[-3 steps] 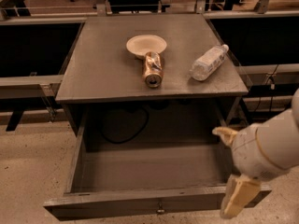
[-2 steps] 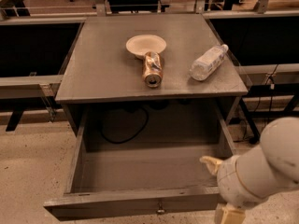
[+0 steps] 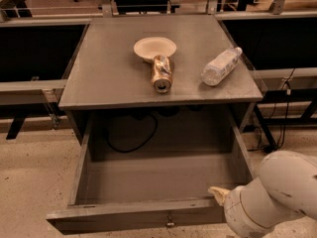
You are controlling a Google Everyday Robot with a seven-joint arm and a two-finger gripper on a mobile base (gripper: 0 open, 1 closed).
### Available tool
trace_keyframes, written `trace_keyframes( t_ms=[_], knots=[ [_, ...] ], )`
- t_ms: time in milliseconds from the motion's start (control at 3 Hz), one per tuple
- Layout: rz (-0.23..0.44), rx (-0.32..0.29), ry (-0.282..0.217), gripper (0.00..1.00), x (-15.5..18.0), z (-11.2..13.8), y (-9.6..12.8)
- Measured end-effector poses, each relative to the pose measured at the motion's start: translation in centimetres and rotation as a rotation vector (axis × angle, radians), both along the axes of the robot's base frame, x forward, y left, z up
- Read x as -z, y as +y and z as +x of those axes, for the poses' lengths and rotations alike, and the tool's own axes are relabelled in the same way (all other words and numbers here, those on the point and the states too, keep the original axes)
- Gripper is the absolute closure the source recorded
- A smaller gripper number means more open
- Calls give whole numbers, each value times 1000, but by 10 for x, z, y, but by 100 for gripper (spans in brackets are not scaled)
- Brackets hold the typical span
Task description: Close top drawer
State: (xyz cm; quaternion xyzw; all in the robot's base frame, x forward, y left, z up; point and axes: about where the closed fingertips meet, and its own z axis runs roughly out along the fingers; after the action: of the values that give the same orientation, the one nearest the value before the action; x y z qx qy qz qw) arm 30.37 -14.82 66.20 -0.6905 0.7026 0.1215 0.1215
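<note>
One second on, the gripper (image 3: 219, 194) (apart or together, I cannot tell) sits lower, at 5 o'clock by the top drawer (image 3: 124, 217), wide open at 6 o'clock; push not begun.

end effector (image 3: 218, 194) cream, low at the top drawer (image 3: 124, 214) front's right end | top drawer plain deep grey | beyond it: worktop (image 3: 104, 83) grey, bowl (image 3: 154, 47) off-white, can (image 3: 161, 73) shiny gold-copper, bottle (image 3: 221, 66) clear
</note>
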Motion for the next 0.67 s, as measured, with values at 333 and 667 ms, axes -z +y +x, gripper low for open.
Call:
trace_keyframes(
  t_ms=[333,667],
  knots=[
    [-28,-47,-28,0,-15,10,4],
    [-58,-123,-81,0,-38,38,8]
  ],
)
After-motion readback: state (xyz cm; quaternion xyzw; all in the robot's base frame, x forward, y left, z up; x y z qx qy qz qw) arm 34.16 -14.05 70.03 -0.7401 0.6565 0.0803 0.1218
